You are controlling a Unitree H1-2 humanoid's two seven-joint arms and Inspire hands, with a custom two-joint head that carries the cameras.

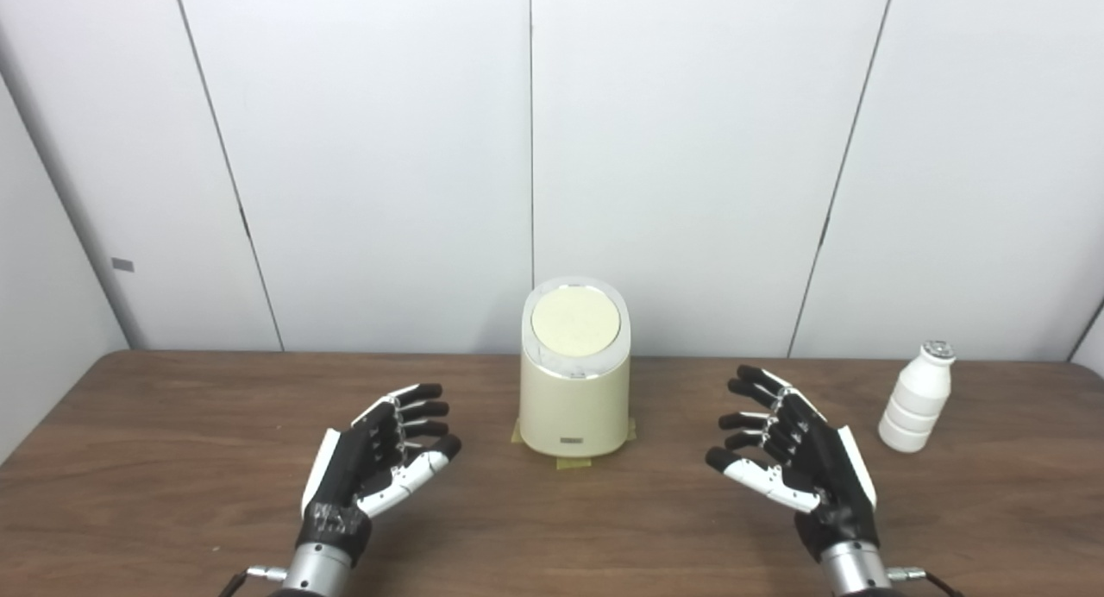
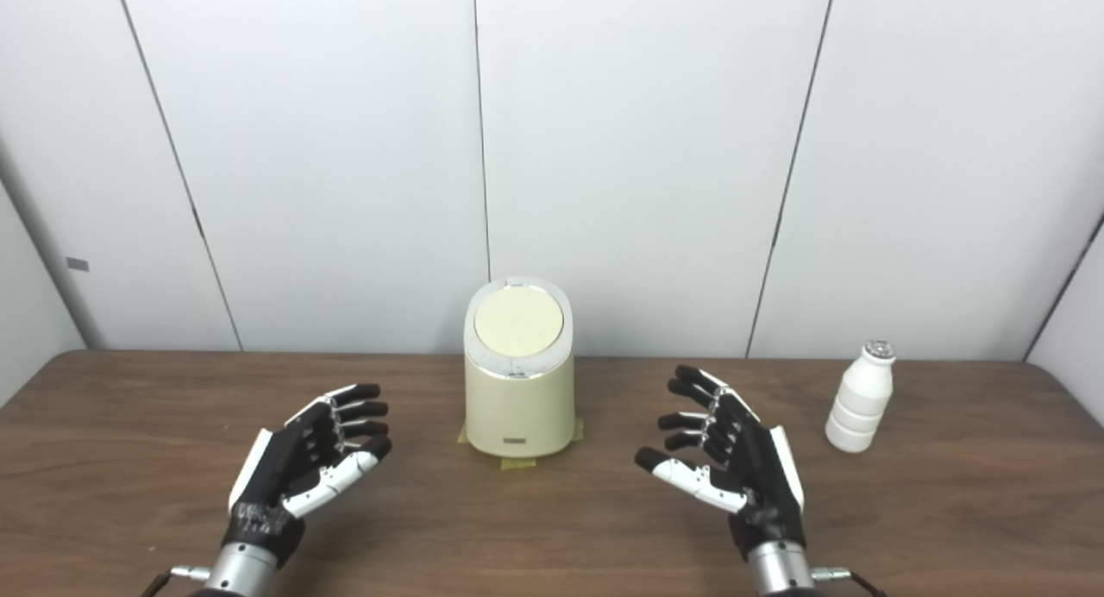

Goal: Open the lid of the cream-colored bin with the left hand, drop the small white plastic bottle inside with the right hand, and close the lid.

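The cream-colored bin (image 1: pixel 573 407) stands upright at the middle of the wooden table, its round lid (image 1: pixel 575 321) lying flat and shut on top. A small white plastic bottle (image 1: pixel 917 399) with a silver cap stands upright near the table's far right. My left hand (image 1: pixel 379 463) hovers open to the left of the bin, palm turned inward, holding nothing. On the other side my right hand (image 1: pixel 789 459) is open too, between the bin and the bottle, touching neither.
The brown wooden table (image 1: pixel 172 459) runs up to white wall panels (image 1: pixel 388 148) right behind the bin. Yellow tape (image 1: pixel 573 463) shows under the bin's base.
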